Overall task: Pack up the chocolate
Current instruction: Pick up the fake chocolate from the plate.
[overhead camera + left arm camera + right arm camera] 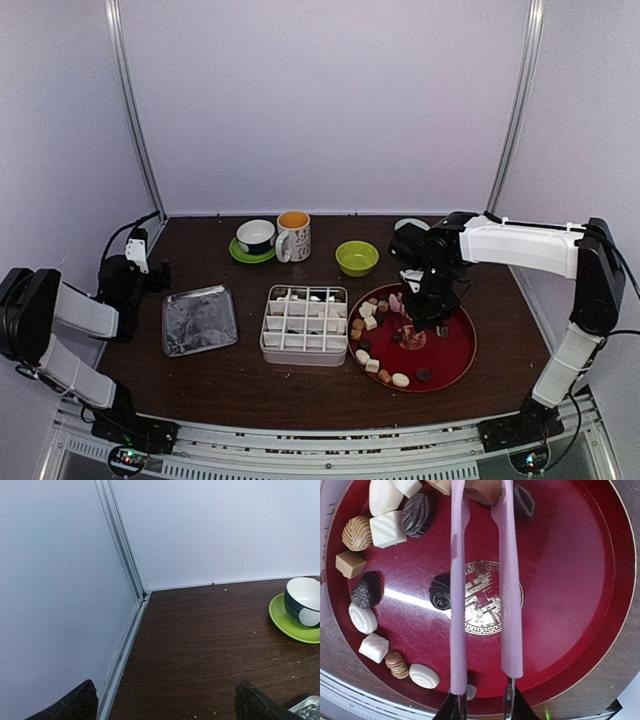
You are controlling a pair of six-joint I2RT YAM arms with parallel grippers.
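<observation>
Chocolate pieces ring a red plate with a gold emblem, toward the worktop's right edge. Right fingers clamp pink tongs, their tips flanking a brown piece. Left fingers gape wide near the left edge.

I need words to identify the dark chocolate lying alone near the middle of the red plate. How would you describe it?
Start at the round red plate. A gold emblem marks its centre, and the dark swirled chocolate sits at that emblem's edge. It lies alone; every other piece sits farther from the emblem.
</observation>
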